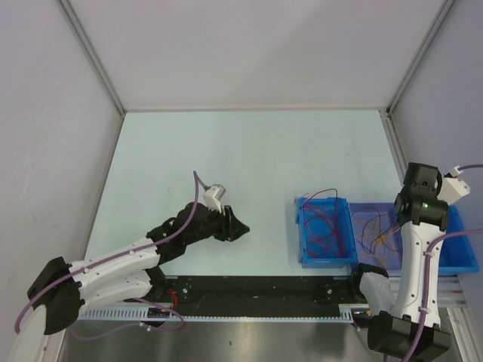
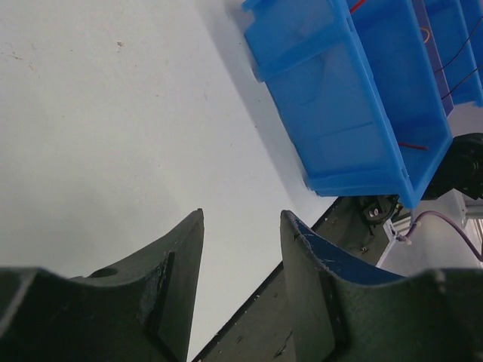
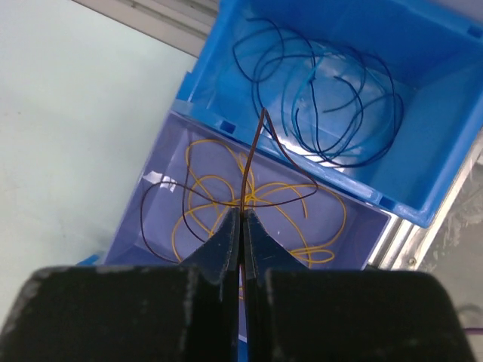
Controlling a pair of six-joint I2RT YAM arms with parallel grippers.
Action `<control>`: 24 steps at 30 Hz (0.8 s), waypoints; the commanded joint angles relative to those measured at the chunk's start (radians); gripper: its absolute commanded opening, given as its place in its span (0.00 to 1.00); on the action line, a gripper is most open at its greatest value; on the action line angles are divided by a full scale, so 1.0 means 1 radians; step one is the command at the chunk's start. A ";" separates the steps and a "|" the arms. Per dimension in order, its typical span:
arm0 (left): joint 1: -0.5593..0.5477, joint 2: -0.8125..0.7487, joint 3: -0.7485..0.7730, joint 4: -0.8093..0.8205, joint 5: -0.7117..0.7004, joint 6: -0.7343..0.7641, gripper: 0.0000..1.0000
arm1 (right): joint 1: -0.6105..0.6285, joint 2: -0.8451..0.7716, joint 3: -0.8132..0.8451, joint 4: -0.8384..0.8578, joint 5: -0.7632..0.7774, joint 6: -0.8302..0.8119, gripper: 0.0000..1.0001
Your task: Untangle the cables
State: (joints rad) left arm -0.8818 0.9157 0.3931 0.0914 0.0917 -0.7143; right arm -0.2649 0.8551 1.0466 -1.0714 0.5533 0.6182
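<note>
My right gripper (image 3: 241, 213) is shut on a thin dark brown cable (image 3: 256, 143) and holds it above a lilac bin (image 3: 143, 207). The cable rises to a peak and loops back down into that bin, over several yellow cables (image 3: 302, 188). Dark blue and black cables (image 3: 324, 98) lie in the blue bin (image 3: 445, 151) beyond. In the top view the right arm (image 1: 419, 200) hangs over the bins and hides its fingers. Red and purple cables (image 1: 324, 226) lie in the left blue bin (image 1: 303, 241). My left gripper (image 1: 238, 228) is open and empty over the table, left of the bins; its jaws stand about half open in the left wrist view (image 2: 241, 219).
The three bins stand in a row at the table's near right edge, with the lilac one (image 1: 362, 215) in the middle. The left blue bin also shows in the left wrist view (image 2: 339, 98). A black rail (image 1: 256, 290) runs along the near edge. Grey walls enclose the table.
</note>
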 commanded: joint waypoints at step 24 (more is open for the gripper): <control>-0.006 -0.002 0.039 -0.004 0.016 0.016 0.50 | -0.053 0.163 -0.215 0.296 -0.300 0.094 0.00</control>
State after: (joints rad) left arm -0.8818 0.8948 0.3809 0.0933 0.1093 -0.7143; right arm -0.3374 1.0031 0.8665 -0.8825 0.3183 0.6903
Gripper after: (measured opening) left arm 0.501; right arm 0.012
